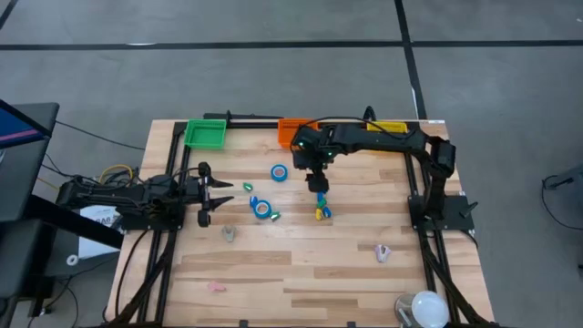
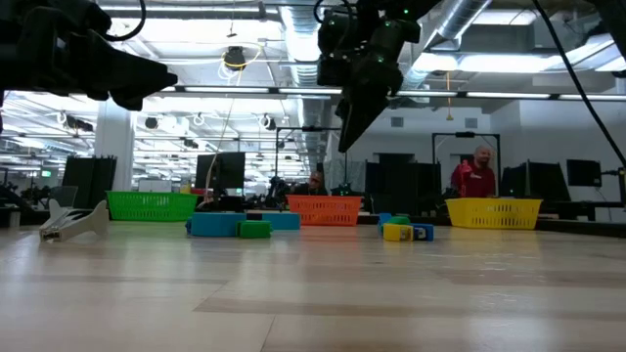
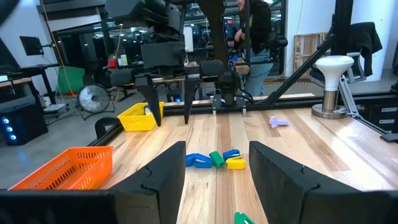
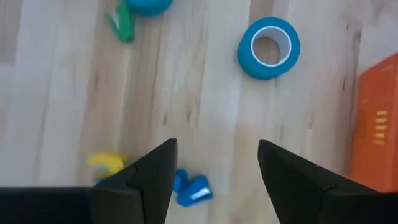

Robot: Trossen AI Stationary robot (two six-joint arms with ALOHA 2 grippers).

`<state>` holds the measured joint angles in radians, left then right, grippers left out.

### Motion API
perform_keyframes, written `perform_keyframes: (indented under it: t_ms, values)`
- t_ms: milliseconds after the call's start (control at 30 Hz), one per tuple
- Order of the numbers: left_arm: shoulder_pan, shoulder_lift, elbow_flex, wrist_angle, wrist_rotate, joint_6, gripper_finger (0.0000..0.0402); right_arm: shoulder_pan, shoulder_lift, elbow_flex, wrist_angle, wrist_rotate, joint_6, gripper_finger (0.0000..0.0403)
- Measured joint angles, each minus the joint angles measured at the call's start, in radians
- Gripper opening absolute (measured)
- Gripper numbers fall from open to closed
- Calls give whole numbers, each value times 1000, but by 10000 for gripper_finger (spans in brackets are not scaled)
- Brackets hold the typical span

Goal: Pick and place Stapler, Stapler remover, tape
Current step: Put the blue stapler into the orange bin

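Right gripper (image 1: pixel 318 185): raised above the table's middle, fingers spread wide, nothing between them (a blue stapler on the wood below shows in the gap in the right wrist view).
Left gripper (image 1: pixel 219 193): at the table's left side, pointing toward the centre, fingers spread apart, nothing held.
Tape roll (image 1: pixel 279 172): flat on the wood, just in front of the orange bin (image 1: pixel 291 130), beside the right gripper; seen again with its pale centre in the right wrist view (image 4: pixel 268 47).
Second tape roll (image 1: pixel 260 207): blue, touching a small blue stapler, near the table's middle, between the two grippers.
Blue stapler (image 1: pixel 321 197): directly under the right gripper, close to the yellow stapler (image 1: pixel 321 214).
Green piece (image 1: pixel 248 187): small, just beside the left gripper's fingertips (too small to name with certainty).
Pale staple remover (image 1: pixel 229 234): nearer the front edge, left of centre.
Second pale remover (image 1: pixel 383 251): toward the front right, well apart from the rest.
Green bin (image 1: pixel 207 134): far edge, left.
Yellow bin (image 1: pixel 390 128): far edge, right, partly under the right arm.
Person (image 2: pixel 476 173): in the room beyond the table, behind the yellow bin in the low view.
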<state>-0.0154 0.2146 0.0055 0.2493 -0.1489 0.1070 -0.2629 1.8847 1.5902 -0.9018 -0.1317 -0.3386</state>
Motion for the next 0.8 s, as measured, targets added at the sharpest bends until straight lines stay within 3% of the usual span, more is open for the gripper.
perform_keyframes:
  t_ms: [467, 600, 800]
  values:
    - [0, 0, 0, 5, 0, 0, 168, 0, 0, 0, 25, 6, 708, 216]
    - [0, 0, 0, 7, 0, 0, 168, 1, 0, -1, 48, 2, 754, 216]
    - [0, 0, 0, 7, 0, 0, 168, 2, 0, -1, 91, 2, 688, 216]
